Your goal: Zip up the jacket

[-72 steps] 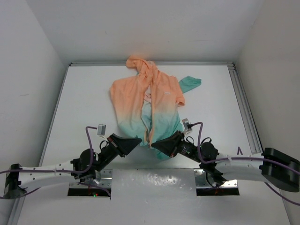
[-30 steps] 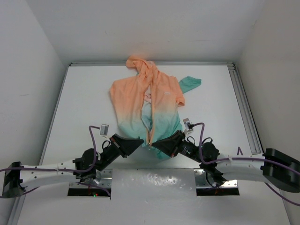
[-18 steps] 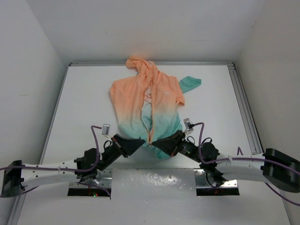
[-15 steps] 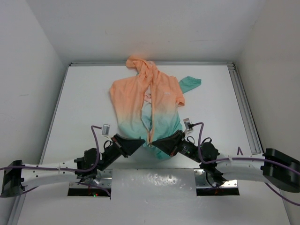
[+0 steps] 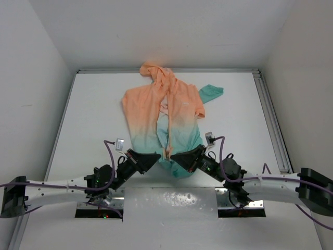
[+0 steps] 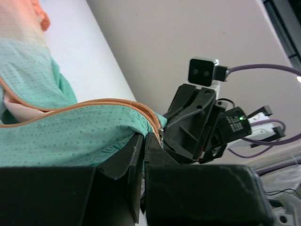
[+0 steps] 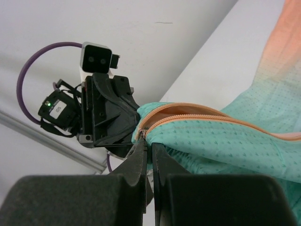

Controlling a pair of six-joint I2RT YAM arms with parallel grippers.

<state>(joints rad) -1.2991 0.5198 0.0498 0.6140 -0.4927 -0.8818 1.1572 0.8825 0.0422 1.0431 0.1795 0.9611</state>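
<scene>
Top external view: the jacket (image 5: 165, 112) is spread on the white desk (image 5: 93, 114), with the hood far and the teal hem near. The left fingers (image 5: 149, 157) and right fingers (image 5: 182, 158) are met at the middle of the hem, at the near end of the zipper (image 5: 167, 141).

Left wrist view: the left fingers (image 6: 126, 157) are seen pressed shut on the teal hem edge, beside the orange zipper tape (image 6: 94, 104).

Right wrist view: the right fingers (image 7: 136, 160) are closed tight at the zipper's bottom end (image 7: 141, 134). What is pinched appears to be fabric, but it cannot be told whether a metal part is pinched too.
</scene>
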